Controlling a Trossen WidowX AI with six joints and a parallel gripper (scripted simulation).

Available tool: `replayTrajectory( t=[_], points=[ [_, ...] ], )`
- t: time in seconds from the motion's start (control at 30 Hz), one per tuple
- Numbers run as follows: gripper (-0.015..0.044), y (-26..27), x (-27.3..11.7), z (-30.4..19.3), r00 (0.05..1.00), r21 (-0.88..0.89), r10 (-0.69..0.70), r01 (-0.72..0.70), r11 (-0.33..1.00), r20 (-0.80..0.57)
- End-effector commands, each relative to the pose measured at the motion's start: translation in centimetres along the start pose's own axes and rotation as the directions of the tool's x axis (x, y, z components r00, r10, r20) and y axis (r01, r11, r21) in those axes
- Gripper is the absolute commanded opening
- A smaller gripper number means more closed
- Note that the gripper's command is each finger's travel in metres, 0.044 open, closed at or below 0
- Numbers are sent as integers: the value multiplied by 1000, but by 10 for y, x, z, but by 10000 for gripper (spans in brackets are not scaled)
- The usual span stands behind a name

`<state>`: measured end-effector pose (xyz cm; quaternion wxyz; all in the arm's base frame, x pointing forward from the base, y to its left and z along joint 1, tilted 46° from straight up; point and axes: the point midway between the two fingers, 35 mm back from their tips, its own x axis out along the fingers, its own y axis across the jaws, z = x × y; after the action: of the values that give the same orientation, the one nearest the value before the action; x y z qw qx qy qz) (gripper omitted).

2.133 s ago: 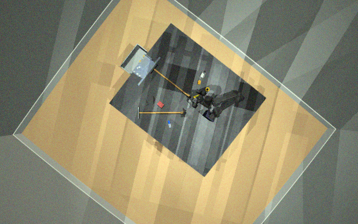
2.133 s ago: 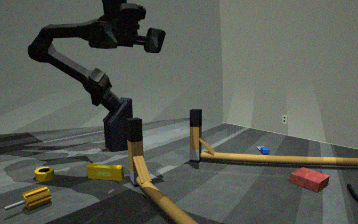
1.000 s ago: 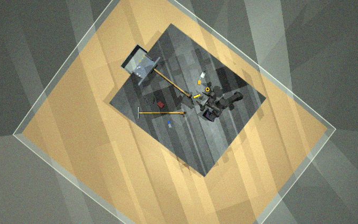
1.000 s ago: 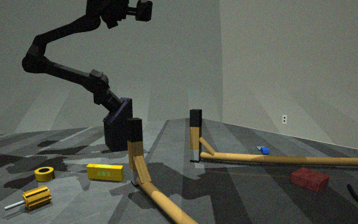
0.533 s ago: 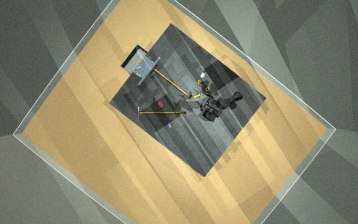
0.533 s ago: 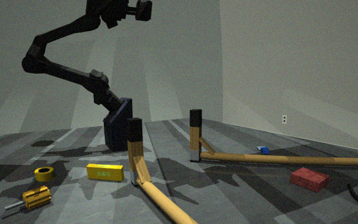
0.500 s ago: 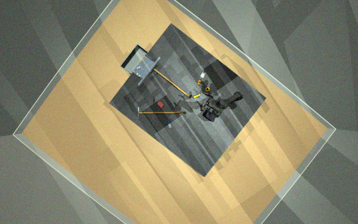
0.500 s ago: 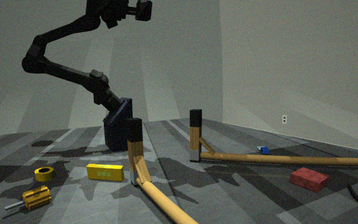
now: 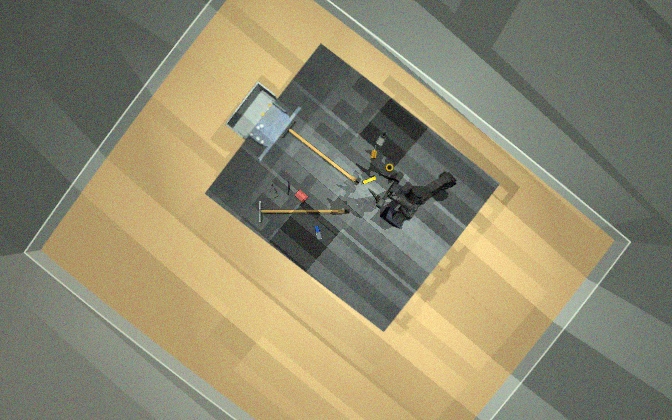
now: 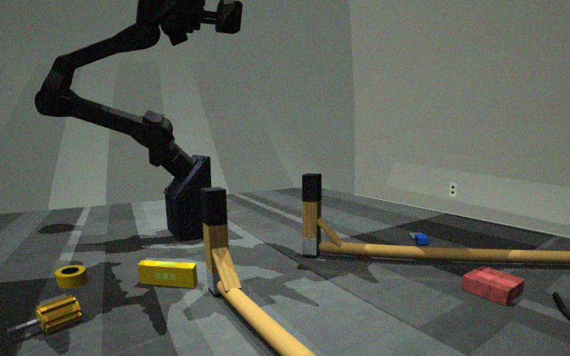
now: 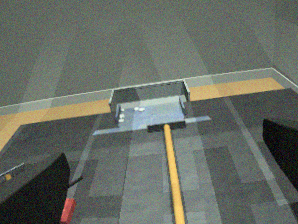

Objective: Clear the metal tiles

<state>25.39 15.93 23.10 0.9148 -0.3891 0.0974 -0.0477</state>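
Observation:
My gripper [image 11: 166,145] is open and empty, high above the table. One wooden-handled tool [image 9: 323,155] [image 10: 265,326] [image 11: 173,167] lies with its broad dark head against the near edge of the steel plate [image 9: 279,124] [image 11: 155,118]. A second wooden-handled tool [image 9: 302,211] [image 10: 411,253] lies to the left in the wrist view, with a thin metal crosshead. Both have upright black-topped grips; which is the long scraper is unclear. Several small pale tiles [image 9: 259,126] [image 11: 121,119] show at the plate's left; whether any are inside the catch box [image 9: 242,106] [image 11: 150,91] is unclear.
A yellow block [image 9: 369,180] [image 10: 167,274] lies near the first tool's grip, with a tape roll [image 9: 389,167] [image 10: 70,277] and an orange-handled screwdriver [image 9: 373,154] [image 10: 58,314]. A red block [image 9: 301,195] [image 10: 493,285] [image 11: 68,211] lies between the tools. A blue item [image 9: 317,229] [image 10: 421,238] lies beyond the second.

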Motion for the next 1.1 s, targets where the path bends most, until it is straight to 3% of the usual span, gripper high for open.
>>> replayTrajectory(
  t=[0.0, 1.07],
  points=[
    [440, 1, 5, -4, 1000, -3, -4, 4, 1000, -15],
    [440, 2, 78, -107, 943, -24, -33, 27, 999, -331]
  ],
)
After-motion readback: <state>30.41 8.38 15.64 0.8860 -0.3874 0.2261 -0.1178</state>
